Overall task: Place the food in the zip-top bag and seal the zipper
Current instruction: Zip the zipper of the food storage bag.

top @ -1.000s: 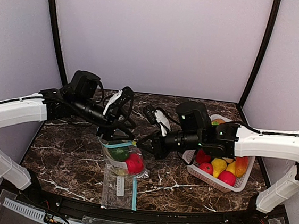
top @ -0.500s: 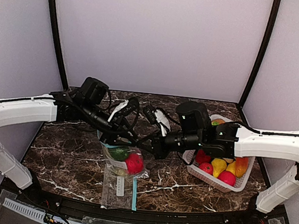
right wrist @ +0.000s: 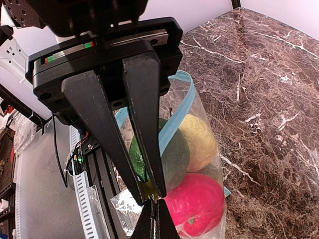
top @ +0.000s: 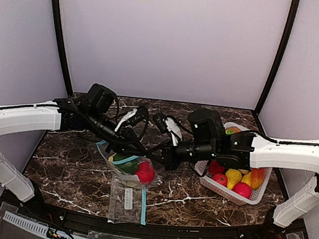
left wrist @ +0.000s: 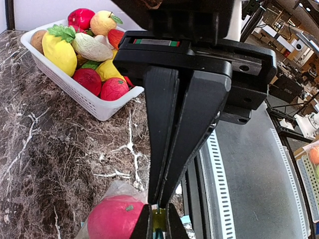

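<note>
**Both pairs of fingers pinched on the bag's mouth**

My left fingers (left wrist: 154,179) are drawn almost flat together, with only a sliver of a gap between them. Their tips nip a thin edge of the bag (top: 129,191), just beside the red fruit (left wrist: 114,219) inside it.

My right fingers (right wrist: 155,179) are fully closed, tip against tip, on the clear film at the bag's other side. They press close against the green piece (right wrist: 172,154) and the red fruit. In the top view the two pairs of tips come in from opposite sides and nearly meet over the bag's upper end.

The bag sits near the middle of the desk (top: 74,167). Its lower end lies flat toward my bases, and its upper end is bunched up between my fingers. Its blue zipper strip (right wrist: 175,119) runs in a curve over the contents. I cannot tell whether the strip is pressed shut anywhere.

Three pieces of food are in the bag: the green one, a yellow piece (right wrist: 199,142) behind it, and the red fruit lowest.

The other food (top: 233,177), in red, yellow and orange, is piled in the white basket (left wrist: 84,97). The basket stands on the desk to the right of the bag, apart from it and under my right arm.
</note>
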You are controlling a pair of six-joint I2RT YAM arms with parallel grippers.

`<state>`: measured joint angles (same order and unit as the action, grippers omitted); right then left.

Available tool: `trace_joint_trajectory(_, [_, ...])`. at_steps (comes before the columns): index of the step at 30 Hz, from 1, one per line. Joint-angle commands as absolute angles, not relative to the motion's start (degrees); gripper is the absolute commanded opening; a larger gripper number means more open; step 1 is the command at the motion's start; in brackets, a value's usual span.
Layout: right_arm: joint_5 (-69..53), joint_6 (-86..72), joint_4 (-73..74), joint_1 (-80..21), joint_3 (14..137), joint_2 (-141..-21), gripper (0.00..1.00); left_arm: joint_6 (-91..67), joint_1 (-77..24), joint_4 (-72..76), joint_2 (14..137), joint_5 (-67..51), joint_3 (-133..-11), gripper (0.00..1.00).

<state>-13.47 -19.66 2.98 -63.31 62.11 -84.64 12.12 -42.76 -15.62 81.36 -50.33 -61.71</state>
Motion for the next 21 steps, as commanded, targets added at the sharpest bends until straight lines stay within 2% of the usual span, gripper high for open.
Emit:
trace_joint_trajectory(1, [-11.46,-20.96,0.79,-62.84,61.21,-82.48,0.0,12.83,-42.96,-18.07,80.28,-50.19,-60.54,0.01])
trace_joint_trajectory(21, [-2.5,-23.85,9.04,-62.31,61.69,-78.14,0.0,14.41,-42.86,-21.28,77.97,-46.21,-61.31,0.01])
